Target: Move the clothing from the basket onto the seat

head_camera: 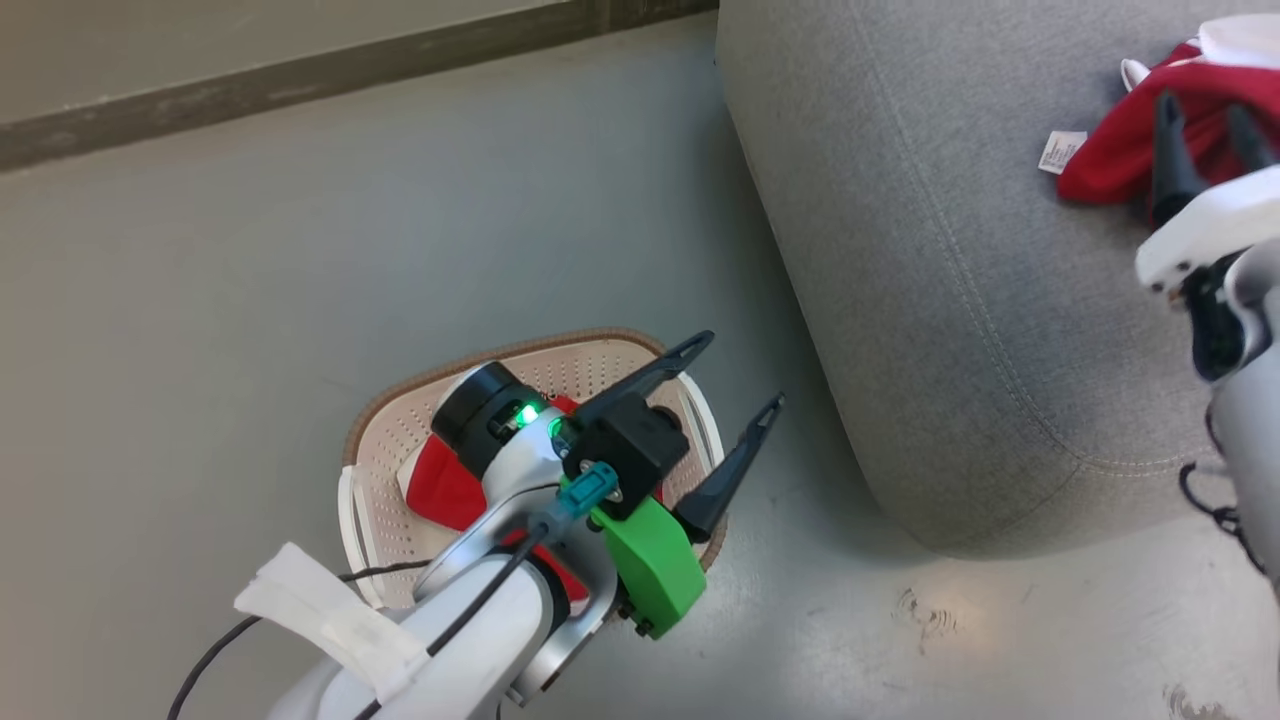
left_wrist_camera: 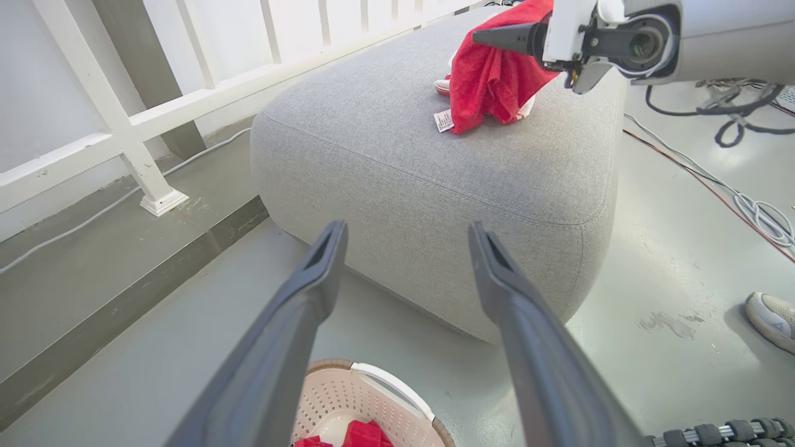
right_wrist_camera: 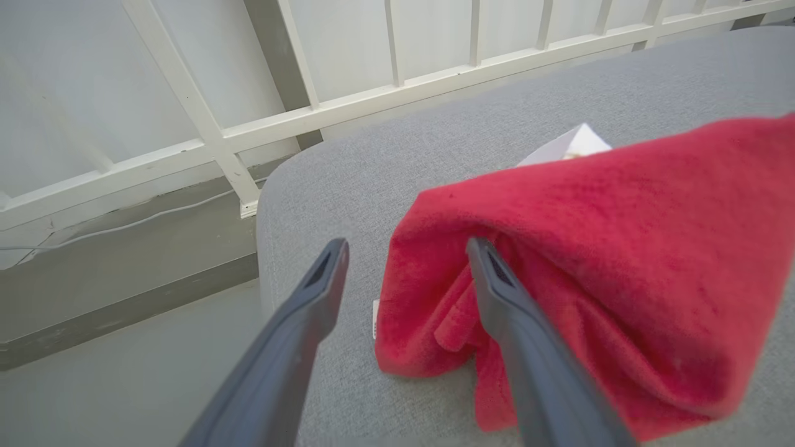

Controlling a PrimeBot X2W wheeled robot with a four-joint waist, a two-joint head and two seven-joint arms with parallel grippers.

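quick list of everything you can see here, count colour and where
floor: one, grey, under everything
seat: one, grey, on the floor
basket: one, cream with brown rim, on the floor left of the seat
clothing on the seat: one heap, red and white, on the seat's top
clothing in the basket: count unclear, red and white, partly hidden
railing: one, white, behind the seat
cables: several, white, dark, red, on the floor
shoe: one, pale, on the floor
left hand: one, dark, open, above the basket
right hand: one, dark, open, at the seat's clothing
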